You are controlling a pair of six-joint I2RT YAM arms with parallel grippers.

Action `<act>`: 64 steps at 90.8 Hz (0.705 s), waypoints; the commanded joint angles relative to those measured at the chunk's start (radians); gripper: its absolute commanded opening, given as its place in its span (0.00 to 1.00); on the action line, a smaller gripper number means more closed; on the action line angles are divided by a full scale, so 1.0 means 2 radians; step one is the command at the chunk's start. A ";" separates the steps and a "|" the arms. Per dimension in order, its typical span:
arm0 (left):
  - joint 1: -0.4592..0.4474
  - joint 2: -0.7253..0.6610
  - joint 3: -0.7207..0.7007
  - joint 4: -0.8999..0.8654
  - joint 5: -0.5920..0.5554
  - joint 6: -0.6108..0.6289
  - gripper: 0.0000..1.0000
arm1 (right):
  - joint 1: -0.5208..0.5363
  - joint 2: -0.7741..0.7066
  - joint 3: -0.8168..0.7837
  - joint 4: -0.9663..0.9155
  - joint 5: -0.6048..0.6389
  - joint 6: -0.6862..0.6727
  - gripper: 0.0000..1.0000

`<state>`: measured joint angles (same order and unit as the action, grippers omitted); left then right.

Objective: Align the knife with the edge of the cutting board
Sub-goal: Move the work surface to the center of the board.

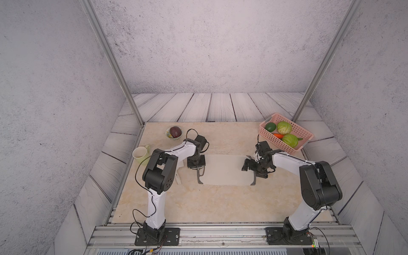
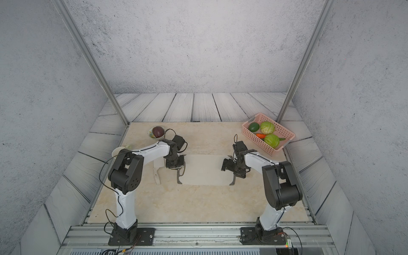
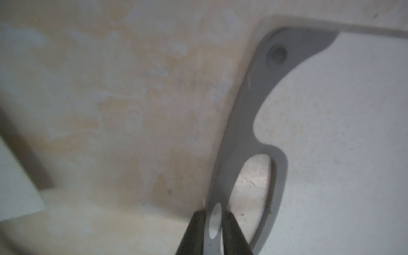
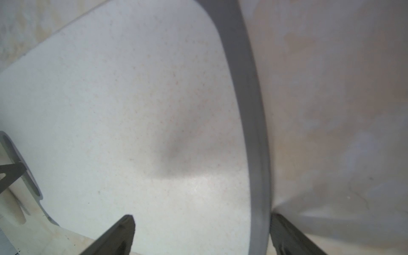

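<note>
Marbled beige tabletop [image 1: 198, 203] with the surrounding objects: at its far right corner, a pink perforated plastic basket [image 1: 272, 141] holding two green cabbages [image 1: 284, 127], an orange carrot [image 1: 277, 135] and a round dark green fruit [image 1: 270, 126]; at far left, a small bowl [image 1: 167, 133] with a dark purple-red fruit [image 1: 174, 132]; nearer, a pale green mug [image 1: 140, 153], well apart from the work area. The flat pale grey-white cutting board [image 1: 225, 170] with dark grey end trims lies at centre, between the two arms. The left gripper [image 3: 213, 217] is clamped narrowly on the grey bar of the board's left trim [image 3: 242, 110], beside the slot handle hole [image 3: 254, 176]. The right gripper [image 4: 202, 217] stands wide apart astride the opposite trim, one finger [image 4: 125, 229] over the board and the other over the table, gripping nothing. The cleaver-shaped off-white knife [image 2: 157, 174] lies flat on the table just outside the board's left end, near the left gripper but free of it, handle toward the robot; in a top view the left arm [image 1: 163, 167] hides most of it.
</note>
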<state>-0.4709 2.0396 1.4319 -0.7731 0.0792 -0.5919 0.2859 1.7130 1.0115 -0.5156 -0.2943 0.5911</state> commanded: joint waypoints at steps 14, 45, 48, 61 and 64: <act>0.017 0.017 0.001 -0.031 -0.011 0.001 0.21 | 0.023 0.039 0.014 0.000 -0.030 0.010 0.99; 0.024 0.018 0.004 -0.035 -0.021 0.005 0.21 | 0.044 0.050 0.026 -0.001 -0.024 0.018 0.99; 0.025 0.019 0.006 -0.035 -0.021 0.005 0.21 | 0.046 0.050 0.025 0.000 -0.025 0.018 0.99; 0.027 0.019 0.008 -0.035 -0.023 0.005 0.21 | 0.057 0.052 0.021 0.005 -0.022 0.024 0.99; 0.027 0.019 0.009 -0.035 -0.023 0.005 0.21 | 0.059 0.053 0.021 0.006 -0.021 0.026 0.99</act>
<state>-0.4244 2.0434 1.4429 -0.8261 0.0368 -0.5793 0.3668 1.7664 1.0744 -0.5022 -0.2817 0.6125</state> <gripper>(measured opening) 0.210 0.993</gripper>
